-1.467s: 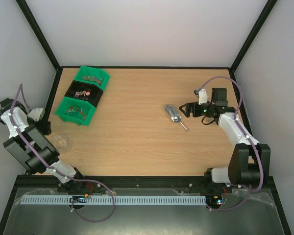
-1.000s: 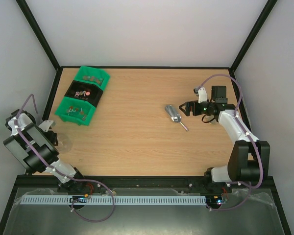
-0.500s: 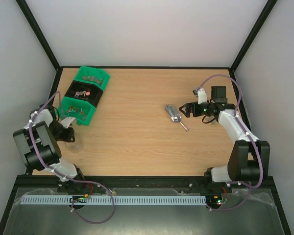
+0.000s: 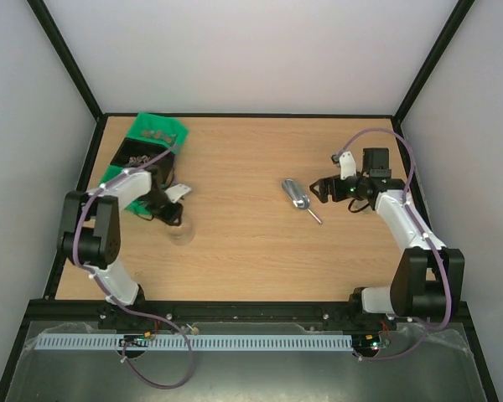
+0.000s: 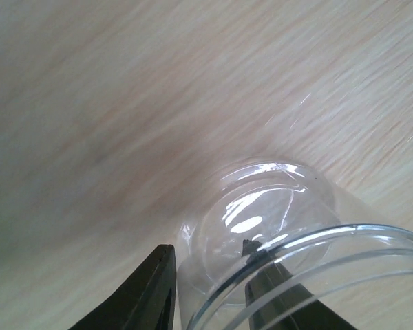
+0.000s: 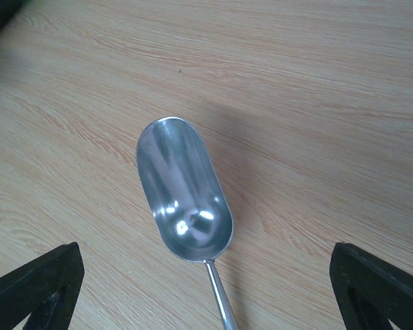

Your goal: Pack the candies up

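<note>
The candies (image 4: 137, 157) are small mixed-colour pieces in the black middle part of a green bin (image 4: 157, 129) at the back left; my left arm hides the bin's near part. The left gripper (image 4: 175, 210) (image 5: 205, 262) is shut on the wall of a small clear jar (image 4: 182, 231) (image 5: 275, 227), one finger outside and one seen through the plastic. The jar is just right of the bin, low over the table. My right gripper (image 4: 319, 188) (image 6: 206, 292) is wide open over the handle end of a silver metal scoop (image 4: 296, 194) (image 6: 184, 194) lying on the table.
The table is light wood (image 4: 235, 251) inside a black-framed enclosure with white walls. The scoop's thin handle (image 4: 314, 215) points towards the near right.
My left arm has swung from the table's left edge rightwards past the front of the bin, closing on the jar and bringing it along. The right arm has barely moved.
</note>
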`<action>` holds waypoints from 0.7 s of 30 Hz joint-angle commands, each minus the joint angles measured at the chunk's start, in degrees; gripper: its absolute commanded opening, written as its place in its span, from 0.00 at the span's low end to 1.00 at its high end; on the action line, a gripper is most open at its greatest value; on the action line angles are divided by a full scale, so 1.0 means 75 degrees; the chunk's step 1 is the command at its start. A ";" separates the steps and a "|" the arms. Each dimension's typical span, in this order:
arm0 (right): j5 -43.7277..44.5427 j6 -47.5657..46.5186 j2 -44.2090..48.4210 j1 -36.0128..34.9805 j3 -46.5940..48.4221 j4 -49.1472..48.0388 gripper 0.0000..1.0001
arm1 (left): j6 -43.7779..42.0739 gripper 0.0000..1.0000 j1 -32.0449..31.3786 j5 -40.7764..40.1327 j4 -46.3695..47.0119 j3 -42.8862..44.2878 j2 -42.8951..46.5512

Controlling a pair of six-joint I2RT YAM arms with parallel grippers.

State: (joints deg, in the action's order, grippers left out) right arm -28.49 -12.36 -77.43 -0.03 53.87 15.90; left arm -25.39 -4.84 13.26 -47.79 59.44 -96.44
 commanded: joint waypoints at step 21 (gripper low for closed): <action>0.1585 0.0091 0.1210 -0.0031 -0.1081 0.0408 0.99 | 0.1742 0.41 -0.4428 0.0807 0.0510 0.3512 -0.2726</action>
State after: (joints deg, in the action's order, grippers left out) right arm -20.03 -13.91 -70.35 -0.03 48.62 18.52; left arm -14.35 -38.28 18.13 -43.00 84.58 -116.03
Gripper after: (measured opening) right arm 0.986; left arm 0.369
